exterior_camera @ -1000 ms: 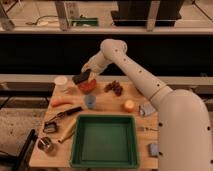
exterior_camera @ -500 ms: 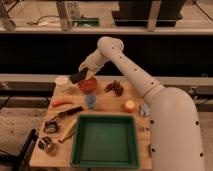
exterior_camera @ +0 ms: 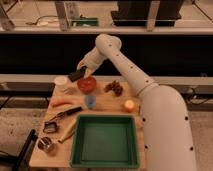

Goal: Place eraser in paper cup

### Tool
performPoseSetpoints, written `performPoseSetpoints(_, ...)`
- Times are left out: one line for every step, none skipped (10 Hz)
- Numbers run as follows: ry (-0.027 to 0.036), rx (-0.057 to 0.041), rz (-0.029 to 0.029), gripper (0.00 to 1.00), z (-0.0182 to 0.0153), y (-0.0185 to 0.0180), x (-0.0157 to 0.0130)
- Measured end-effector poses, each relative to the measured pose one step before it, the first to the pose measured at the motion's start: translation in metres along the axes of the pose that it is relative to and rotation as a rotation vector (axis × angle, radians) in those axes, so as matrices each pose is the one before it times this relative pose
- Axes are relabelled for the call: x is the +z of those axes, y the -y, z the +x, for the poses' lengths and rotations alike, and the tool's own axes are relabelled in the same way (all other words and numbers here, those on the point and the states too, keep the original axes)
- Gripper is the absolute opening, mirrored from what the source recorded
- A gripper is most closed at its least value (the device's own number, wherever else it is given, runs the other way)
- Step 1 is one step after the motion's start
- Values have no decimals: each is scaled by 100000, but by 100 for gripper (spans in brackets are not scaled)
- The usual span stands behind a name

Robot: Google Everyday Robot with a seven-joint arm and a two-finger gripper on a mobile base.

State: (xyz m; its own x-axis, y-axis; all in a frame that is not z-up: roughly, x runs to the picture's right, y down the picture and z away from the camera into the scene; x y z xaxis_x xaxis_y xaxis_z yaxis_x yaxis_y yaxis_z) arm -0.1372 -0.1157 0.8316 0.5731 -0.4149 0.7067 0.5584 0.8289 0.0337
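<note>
My gripper (exterior_camera: pixel 78 71) hangs at the back left of the wooden table, shut on the eraser (exterior_camera: pixel 76 75), a small flat black block tilted in the air. The eraser sits above the gap between the paper cup (exterior_camera: pixel 61 82) and the red bowl (exterior_camera: pixel 86 84). The paper cup is small, white and upright, just left of and below the eraser. My white arm reaches in from the right, over the back of the table.
A blue-grey cup (exterior_camera: pixel 90 102) stands in front of the red bowl. A brown cluster (exterior_camera: pixel 115 88) and an orange ball (exterior_camera: pixel 129 105) lie to the right. A carrot (exterior_camera: pixel 61 103), a black-handled tool (exterior_camera: pixel 67 113) and a metal cup (exterior_camera: pixel 45 144) occupy the left side. A green tray (exterior_camera: pixel 105 140) fills the front.
The gripper has drifted slightly left with the eraser, from over the red bowl's left rim toward the paper cup. Nothing on the table has moved.
</note>
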Motion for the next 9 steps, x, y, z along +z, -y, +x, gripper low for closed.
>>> performPoseSetpoints(-322, -1837, 772, 11, -242, 1042, 534)
performPoseSetpoints(-154, -1995, 562, 10, -135, 667, 562)
performPoseSetpoints(-236, -2394, 859, 4, -135, 771, 571)
performPoseSetpoints(-84, -1486, 534, 1, -193, 453, 454)
performPoseSetpoints(-174, -2626, 868, 0, -155, 542, 531)
performPoseSetpoints(-322, -1024, 312, 0, 194, 140, 100)
performPoseSetpoints(23, -1152, 198, 0, 2, 242, 315)
performPoseSetpoints(460, -1276, 219, 0, -91, 384, 406)
performPoseSetpoints(1276, -1747, 48, 0, -187, 481, 639)
